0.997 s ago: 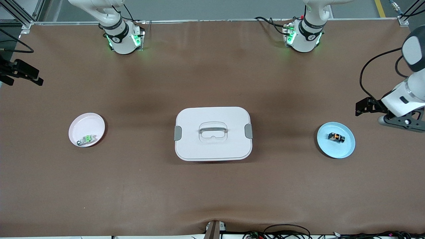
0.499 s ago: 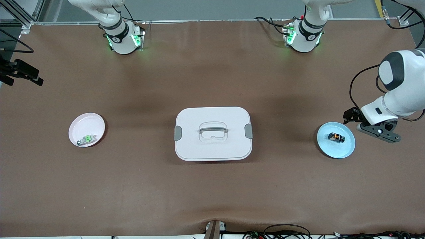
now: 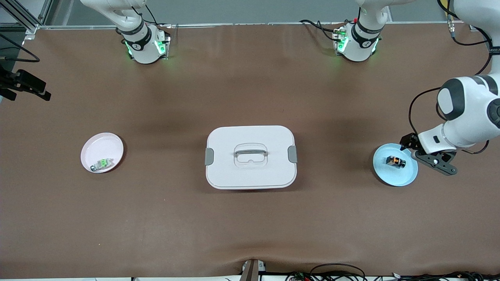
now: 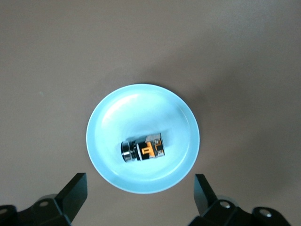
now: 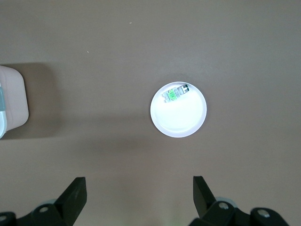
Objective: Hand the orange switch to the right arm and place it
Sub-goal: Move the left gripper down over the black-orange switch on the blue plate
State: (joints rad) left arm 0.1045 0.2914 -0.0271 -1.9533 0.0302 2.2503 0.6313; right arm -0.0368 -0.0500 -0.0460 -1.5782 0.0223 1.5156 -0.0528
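Observation:
The orange switch [image 3: 395, 161] is a tiny black block with an orange mark. It lies on its side in a light blue plate [image 3: 394, 175] toward the left arm's end of the table. In the left wrist view the switch [image 4: 143, 149] lies in the middle of the plate [image 4: 108, 117]. My left gripper [image 3: 420, 152] hangs open and empty over the plate's rim at the left arm's end, and its fingertips [image 4: 75, 190] stand wide apart. My right gripper [image 5: 139, 195] is open and empty, high over bare table, at the left edge of the front view.
A white lidded box [image 3: 250, 157] with a handle sits mid-table; its corner shows in the right wrist view [image 5: 11, 101]. A pale pink plate [image 3: 102, 146] holding a grey-white component with a green mark [image 3: 102, 164] lies toward the right arm's end. My black right gripper juts over that table end.
My left arm has come down toward the blue plate, bringing its gripper to the plate's rim. The switch, plates and box have not moved.

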